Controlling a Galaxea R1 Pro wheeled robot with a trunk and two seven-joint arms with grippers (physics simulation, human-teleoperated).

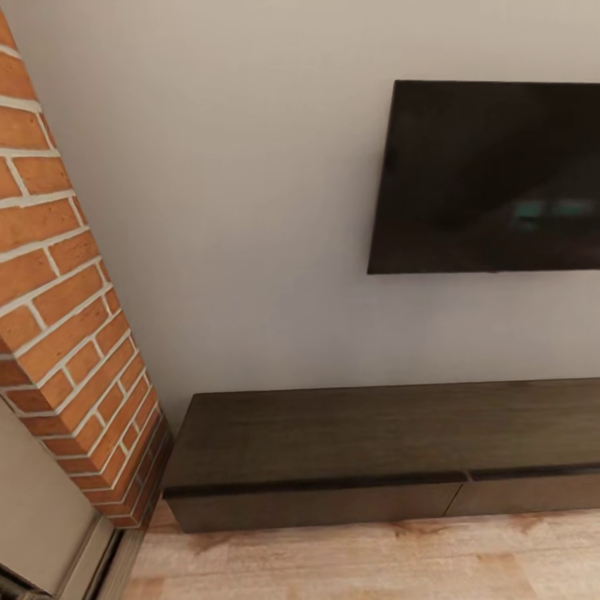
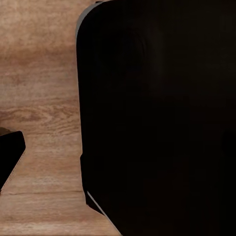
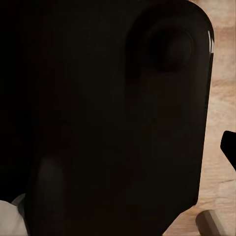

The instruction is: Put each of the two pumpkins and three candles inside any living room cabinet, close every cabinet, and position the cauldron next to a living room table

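The long, low dark-brown cabinet [image 1: 375, 433] stands against the wall in the head view, and the two pull-out fronts I can see sit flush and shut. Nothing rests on the part of its top in view. The pumpkins, candles, cauldron and table are out of view. In the left wrist view a large black part of the robot [image 2: 157, 118] hangs over the wooden floor, with a small black tip [image 2: 10, 160] at the frame's edge. The right wrist view has a similar black bulk [image 3: 108, 113] and a black tip [image 3: 229, 146] at its edge. Neither view lets me read a jaw gap.
A dark wall-mounted screen [image 1: 492, 175] hangs above the cabinet. A red brick column [image 1: 67, 317] juts out at the left, close to the cabinet's left end. Light wooden floor [image 1: 375, 558] runs in front of the cabinet.
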